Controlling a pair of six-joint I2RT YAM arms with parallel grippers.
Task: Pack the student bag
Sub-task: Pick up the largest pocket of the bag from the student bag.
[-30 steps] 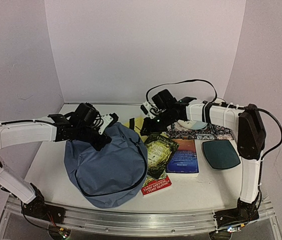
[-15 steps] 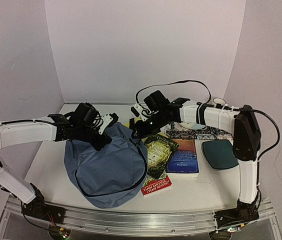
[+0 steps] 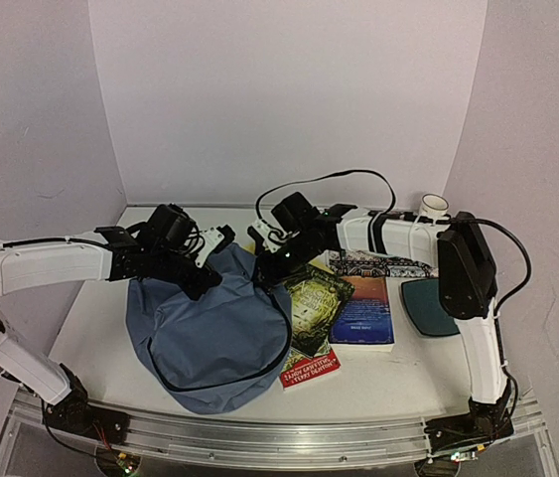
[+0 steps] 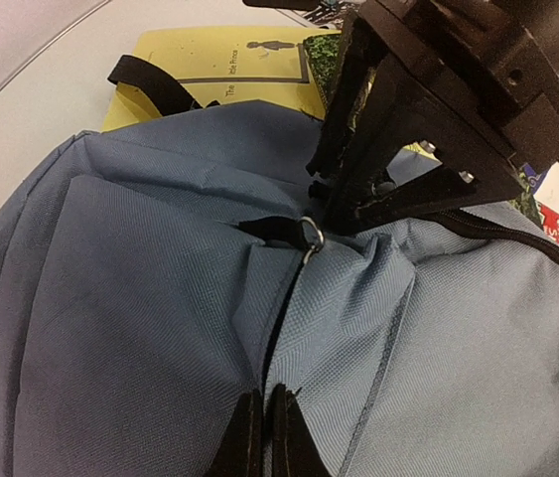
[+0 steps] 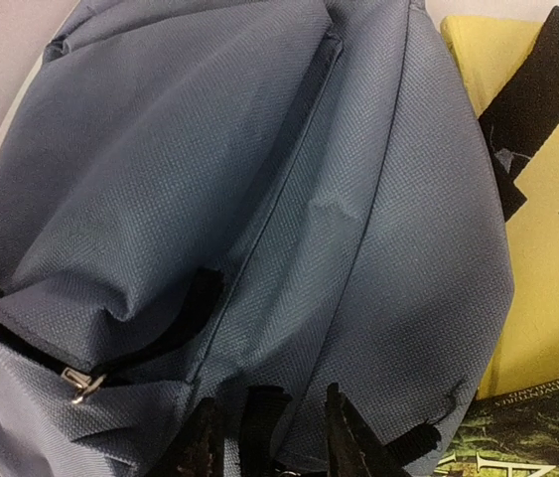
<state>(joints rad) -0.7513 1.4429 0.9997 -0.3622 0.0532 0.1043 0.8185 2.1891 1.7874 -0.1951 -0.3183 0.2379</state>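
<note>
The student bag [image 3: 209, 328] lies slumped on the table, slate-blue with a dark zipper line. My left gripper [image 3: 203, 270] is at its top left and, in the left wrist view [image 4: 262, 429], is shut on a fold of the bag's fabric [image 4: 160, 328] beside the zipper. My right gripper [image 3: 263, 260] is at the bag's top right. In the right wrist view its jaws [image 5: 271, 437] stand apart against the bag [image 5: 259, 179], with a black strap loop [image 5: 264, 412] between them. The left wrist view shows the right gripper [image 4: 337, 211] just beside a metal zipper ring [image 4: 308, 231].
A yellow book [image 3: 262, 243] lies partly under the bag's top. A green book [image 3: 315, 303], a red book [image 3: 311, 368], a blue-orange book [image 3: 366, 310] and a patterned book [image 3: 388, 261] lie right of the bag. A dark oval pad [image 3: 420, 303] and a white cup [image 3: 435, 206] are further right.
My right gripper has moved left from over the books to the bag's top right edge. The left arm and the bag have hardly moved.
</note>
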